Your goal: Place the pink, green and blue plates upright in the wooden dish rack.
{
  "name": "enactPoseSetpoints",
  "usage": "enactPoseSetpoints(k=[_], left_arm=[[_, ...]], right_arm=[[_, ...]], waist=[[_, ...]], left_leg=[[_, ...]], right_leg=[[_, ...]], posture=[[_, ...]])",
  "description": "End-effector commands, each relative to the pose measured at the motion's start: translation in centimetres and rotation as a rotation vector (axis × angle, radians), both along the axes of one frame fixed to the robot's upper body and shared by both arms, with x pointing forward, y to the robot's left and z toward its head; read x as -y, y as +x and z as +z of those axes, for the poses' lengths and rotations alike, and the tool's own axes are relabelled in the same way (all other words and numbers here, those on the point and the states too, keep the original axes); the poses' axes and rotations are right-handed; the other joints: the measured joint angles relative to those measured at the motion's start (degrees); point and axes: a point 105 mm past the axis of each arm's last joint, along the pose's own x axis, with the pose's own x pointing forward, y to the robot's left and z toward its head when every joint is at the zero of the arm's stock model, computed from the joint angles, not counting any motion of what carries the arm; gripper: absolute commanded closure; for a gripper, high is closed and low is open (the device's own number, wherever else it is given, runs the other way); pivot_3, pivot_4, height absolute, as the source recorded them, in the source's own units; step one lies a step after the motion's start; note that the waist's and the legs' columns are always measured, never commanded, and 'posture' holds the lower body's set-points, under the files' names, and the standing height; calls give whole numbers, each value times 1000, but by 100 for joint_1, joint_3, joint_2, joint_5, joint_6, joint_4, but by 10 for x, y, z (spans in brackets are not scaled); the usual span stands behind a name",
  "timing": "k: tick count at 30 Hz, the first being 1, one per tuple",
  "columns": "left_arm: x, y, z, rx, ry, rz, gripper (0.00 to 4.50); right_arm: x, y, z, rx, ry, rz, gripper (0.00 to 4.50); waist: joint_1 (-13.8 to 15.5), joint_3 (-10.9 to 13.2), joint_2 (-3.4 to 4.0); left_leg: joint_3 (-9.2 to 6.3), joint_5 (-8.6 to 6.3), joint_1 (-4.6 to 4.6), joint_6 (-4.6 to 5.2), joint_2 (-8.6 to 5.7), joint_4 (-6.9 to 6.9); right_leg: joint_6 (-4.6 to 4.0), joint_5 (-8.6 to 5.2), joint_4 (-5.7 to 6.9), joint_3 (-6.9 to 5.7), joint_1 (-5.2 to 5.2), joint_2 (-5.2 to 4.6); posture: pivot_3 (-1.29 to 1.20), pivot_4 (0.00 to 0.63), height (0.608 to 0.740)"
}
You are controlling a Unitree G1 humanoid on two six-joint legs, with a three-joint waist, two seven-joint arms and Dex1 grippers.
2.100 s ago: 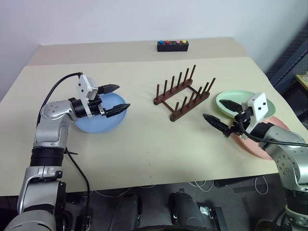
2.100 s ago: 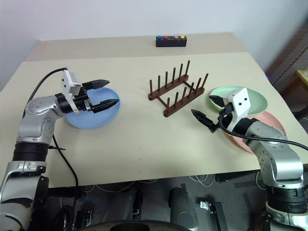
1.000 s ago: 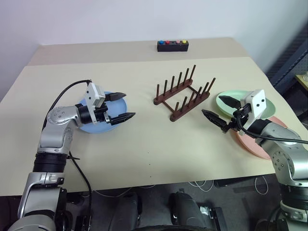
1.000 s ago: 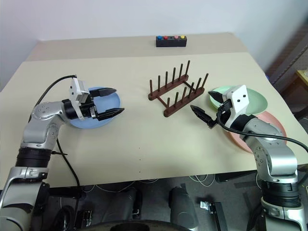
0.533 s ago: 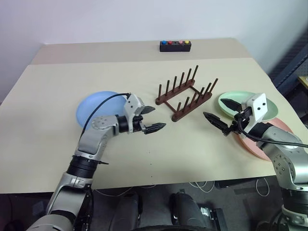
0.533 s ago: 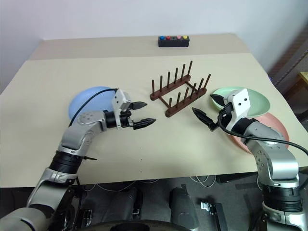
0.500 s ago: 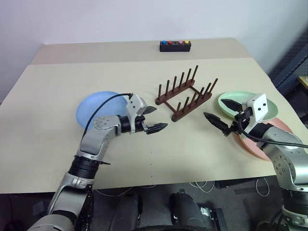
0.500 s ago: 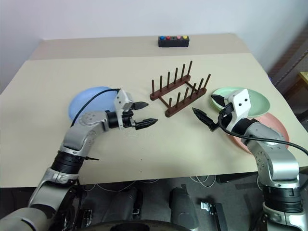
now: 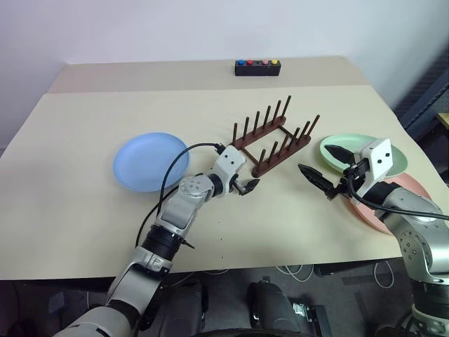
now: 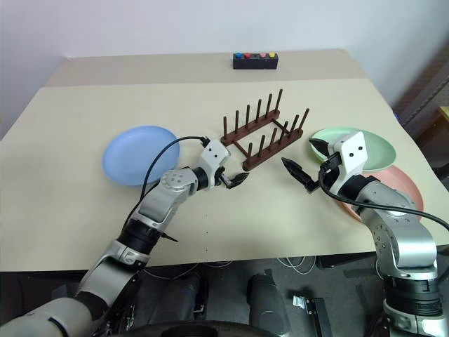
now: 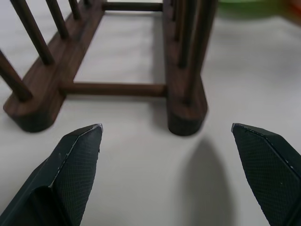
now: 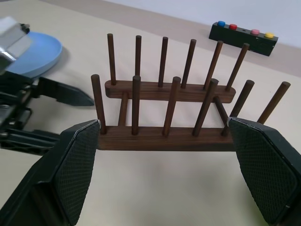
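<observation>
The blue plate [image 9: 151,161] lies flat at the table's left. Flat at the right are the green plate [image 9: 358,141] and, nearer me, the pink plate [image 10: 410,186], part hidden under my right arm. The wooden dish rack [image 9: 280,156] stands empty at mid-table, running diagonally. My left gripper [image 9: 249,186] is open and empty just short of the rack's near end [image 11: 186,101], its jaws spread about as wide as the two rails. My right gripper [image 9: 313,158] hovers open and empty between the rack [image 12: 164,139] and the green plate, pointing at the rack's side.
A small black box with coloured buttons [image 9: 257,67] sits at the table's far edge. A black cable [image 9: 168,189] loops off my left forearm above the table. Bare tabletop lies between the blue plate and the rack and along the near edge.
My left arm swung right and down, from over the blue plate to the rack's near end, still open and empty. The blue plate stayed put. My right gripper held still.
</observation>
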Motion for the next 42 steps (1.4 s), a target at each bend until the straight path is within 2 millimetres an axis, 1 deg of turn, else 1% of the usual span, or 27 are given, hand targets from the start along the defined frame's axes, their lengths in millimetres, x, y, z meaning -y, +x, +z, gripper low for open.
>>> enactPoseSetpoints(k=[1,5,9,10,13,15,18,19,23,25,29,32,38,40,42], left_arm=[[17,-1,7,51,2,-56,0],[22,-3,2,-2,-31,-67,0],[25,-4,-2,-10,-24,-64,0],[24,-3,-5,-29,-26,-40,0],[23,-2,-14,-101,-45,-2,775],[22,-1,-18,-102,-29,16,1730],[19,3,-22,-116,-24,61,3453],[19,3,-22,-116,-24,61,3782],[19,5,-20,-117,-36,74,3782],[13,9,-13,-85,-47,85,3782],[7,12,-1,-77,-69,51,3782],[-1,8,14,-44,-68,-39,3782],[-25,8,29,-3,-22,-156,3782],[-33,7,31,24,17,-215,3782],[-40,2,35,-6,-4,-301,3782]], right_arm=[[2,-5,17,68,-3,-8,56],[4,-8,16,61,-12,-16,56],[6,-10,16,60,-11,-20,56],[6,-11,16,58,-13,-22,56],[6,-12,16,53,-18,-22,0],[8,-13,16,51,-24,-25,0],[9,-13,17,49,-29,-26,0],[9,-13,17,49,-29,-25,0],[10,-14,18,47,-33,-26,0],[11,-13,18,48,-33,-27,0],[12,-12,18,48,-34,-29,0],[14,-9,20,54,-27,-32,0],[16,-5,24,66,-18,-32,0],[15,-5,25,66,-16,-29,0],[15,-3,25,67,-15,-26,0]], waist=[[0,0,0],[-4,0,0],[-5,0,0],[-1,0,0],[-1,0,0],[0,0,0],[1,0,0],[1,0,0],[-1,-1,1],[-7,-1,1],[-7,-1,1],[-29,0,1],[-6,0,2],[7,1,3],[-1,1,3]], left_leg=[[0,0,-1,0,0,0],[0,-1,-1,2,0,-1],[0,-1,-1,2,0,-1],[0,-1,-1,2,0,0],[0,-1,-1,2,0,0],[-1,-1,0,2,0,0],[-1,-1,0,2,0,0],[-1,-1,0,2,0,0],[-1,-1,9,2,-1,0],[-1,-1,13,2,-1,0],[-1,-1,14,2,0,0],[0,-1,13,2,0,0],[0,-1,5,2,1,-3],[-1,-1,-1,2,0,-3],[-1,-1,-7,2,0,-2]], right_leg=[[0,0,0,0,0,0],[0,0,0,-1,-1,0],[0,0,1,0,-2,0],[0,0,1,0,-2,0],[0,0,0,0,-1,0],[0,0,0,-1,0,0],[0,0,0,-1,1,0],[0,0,0,-1,1,0],[0,-1,0,-1,8,0],[-2,-1,0,-1,11,0],[-3,-1,0,-1,10,1],[-4,-1,0,0,9,1],[-3,-1,-1,-1,1,1],[-5,-1,-3,-2,-1,-1],[-7,-2,-8,-2,-4,-2]], posture=[[0,150,740],[0,150,740],[0,150,740],[0,150,740],[0,150,740],[0,150,740],[0,150,740],[0,150,740],[0,150,740],[0,150,740],[0,150,740],[0,150,740],[0,150,740],[0,150,740],[0,150,740]])
